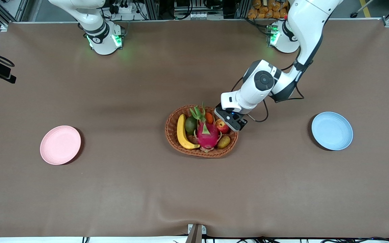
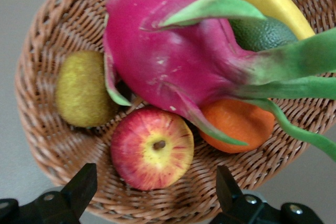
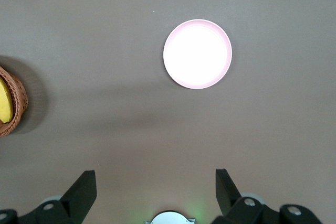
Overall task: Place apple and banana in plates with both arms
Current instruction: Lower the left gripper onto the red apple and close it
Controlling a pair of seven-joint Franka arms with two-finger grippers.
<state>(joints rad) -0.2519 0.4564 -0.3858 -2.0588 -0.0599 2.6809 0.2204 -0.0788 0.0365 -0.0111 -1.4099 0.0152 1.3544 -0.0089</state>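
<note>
The apple [image 2: 152, 148] lies in the wicker basket [image 1: 172, 130], at the rim toward the left arm's end, touching the dragon fruit [image 1: 207, 134] and just beside the small orange fruit [image 2: 239, 124] and a green-brown fruit [image 2: 83, 88]. The left gripper [image 2: 155, 195] hangs over it, fingers [image 2: 81, 184] spread wide on either side, apart from the skin. The banana [image 1: 182, 132] lines the basket's rim at the right arm's end, beside a dark green fruit [image 1: 190, 124]. Bare brown table [image 1: 194, 189] surrounds the basket. The blue plate [image 1: 332, 130] sits well apart toward the left arm's end, the pink plate [image 1: 60, 144] well apart toward the right arm's. The right gripper [image 3: 155, 195] waits high over the table, fingers wide.
</note>
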